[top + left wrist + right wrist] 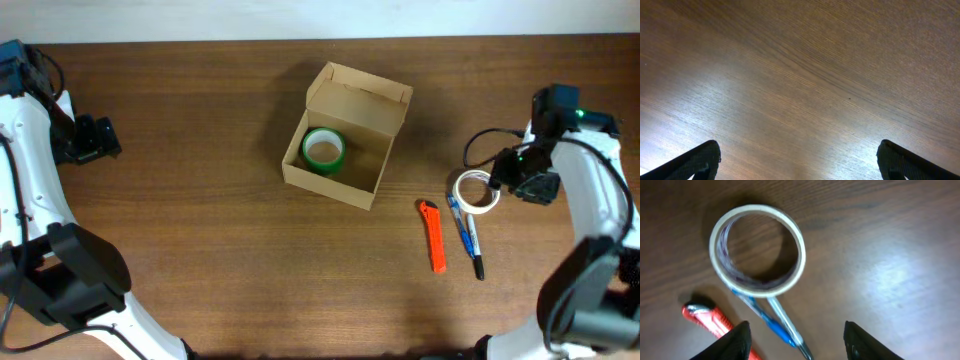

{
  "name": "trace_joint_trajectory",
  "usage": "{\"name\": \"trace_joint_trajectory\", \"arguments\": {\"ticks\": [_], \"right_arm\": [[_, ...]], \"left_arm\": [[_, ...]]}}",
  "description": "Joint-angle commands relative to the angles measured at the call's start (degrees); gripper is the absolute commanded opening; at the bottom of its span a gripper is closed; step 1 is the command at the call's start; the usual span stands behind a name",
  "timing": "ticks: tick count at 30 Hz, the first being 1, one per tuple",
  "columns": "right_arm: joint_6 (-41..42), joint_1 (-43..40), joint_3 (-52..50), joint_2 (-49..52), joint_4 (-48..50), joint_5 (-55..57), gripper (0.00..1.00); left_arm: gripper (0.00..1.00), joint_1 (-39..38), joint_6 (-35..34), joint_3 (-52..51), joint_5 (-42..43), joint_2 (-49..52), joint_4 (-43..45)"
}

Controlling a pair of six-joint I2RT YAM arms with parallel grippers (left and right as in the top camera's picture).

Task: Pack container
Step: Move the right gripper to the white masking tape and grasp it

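The container (345,135), a tan cardboard box with its flap lid standing up, sits at the table's middle with a green tape roll (323,150) inside. To its right, a white tape roll (476,192) (757,250) lies flat on the wood, overlapping the ends of a blue pen and a marker. An orange cutter (432,236) (702,320) lies to the left of the pen. My right gripper (522,180) (797,342) hovers open just right of the white roll, gripping nothing. Far left, my left gripper (100,140) (800,165) is open wide over bare wood.
The wooden table (200,250) runs to a white back edge (200,30). A black cable (485,145) loops off the right arm above the white roll. The arms' white links stand at both lower corners.
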Motion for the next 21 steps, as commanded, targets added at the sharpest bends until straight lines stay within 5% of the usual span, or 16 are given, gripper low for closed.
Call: {"name": "trace_joint_trajectory", "arguments": {"ticks": [1, 15, 21], "right_arm": [[3.2, -0.3, -0.4, 3.5, 1.9, -1.5, 0.58], [5.8, -3.9, -0.4, 13.8, 6.6, -4.3, 0.52], [5.8, -4.7, -0.4, 13.9, 6.8, -4.7, 0.22]], "left_arm": [[1.00, 0.3, 0.7, -0.4, 0.8, 0.3, 0.2], [1.00, 0.3, 0.7, -0.4, 0.8, 0.3, 0.2], [1.00, 0.3, 0.7, -0.4, 0.8, 0.3, 0.2]]}}
